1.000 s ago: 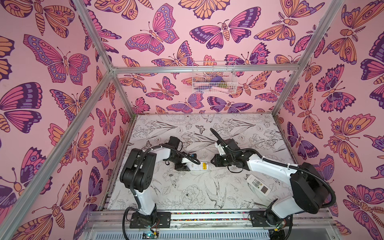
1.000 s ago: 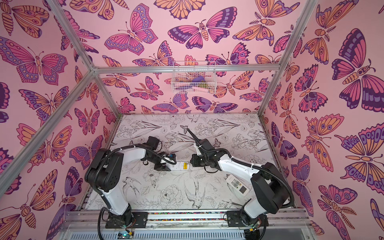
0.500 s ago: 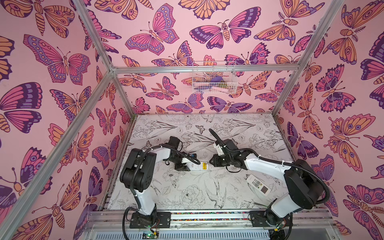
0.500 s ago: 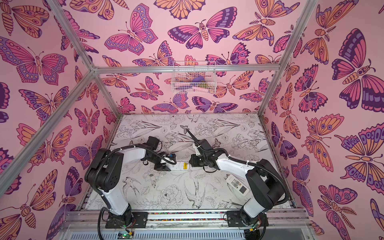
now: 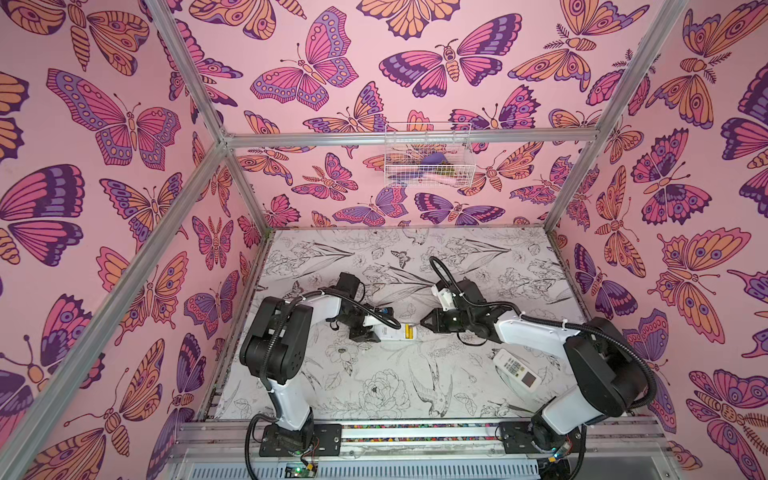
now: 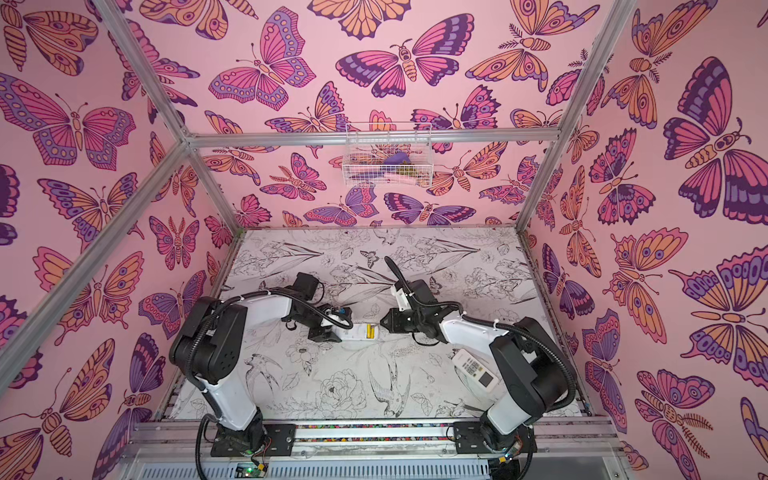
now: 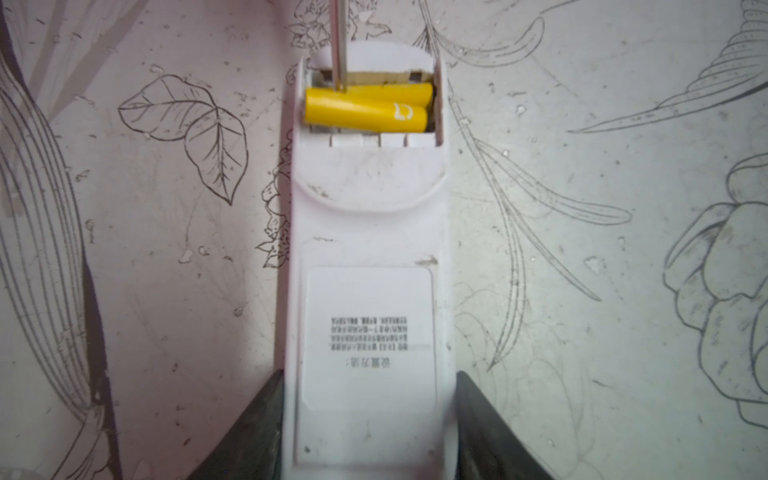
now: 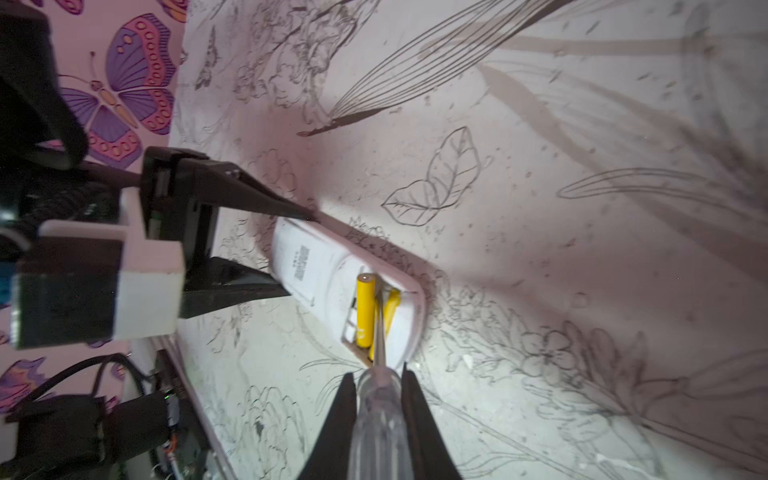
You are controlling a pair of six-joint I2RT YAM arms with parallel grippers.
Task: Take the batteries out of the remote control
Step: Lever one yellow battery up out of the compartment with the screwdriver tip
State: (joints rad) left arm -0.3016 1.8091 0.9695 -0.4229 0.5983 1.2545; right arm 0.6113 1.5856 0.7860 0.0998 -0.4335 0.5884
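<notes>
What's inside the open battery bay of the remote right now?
Two yellow batteries lie side by side in the remote, the screwdriver tip poking in at them. Anything beneath the batteries is covered.

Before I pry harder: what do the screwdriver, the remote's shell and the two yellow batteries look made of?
The screwdriver: clear, glossy, see-through handle, likely plastic; thin shaft with a bright glint, probably steel. The remote: matte white, scuffed shell, looks like moulded plastic. The batteries: smooth yellow wrap with a printed logo, probably film over metal; one end cap looks metallic.
</notes>
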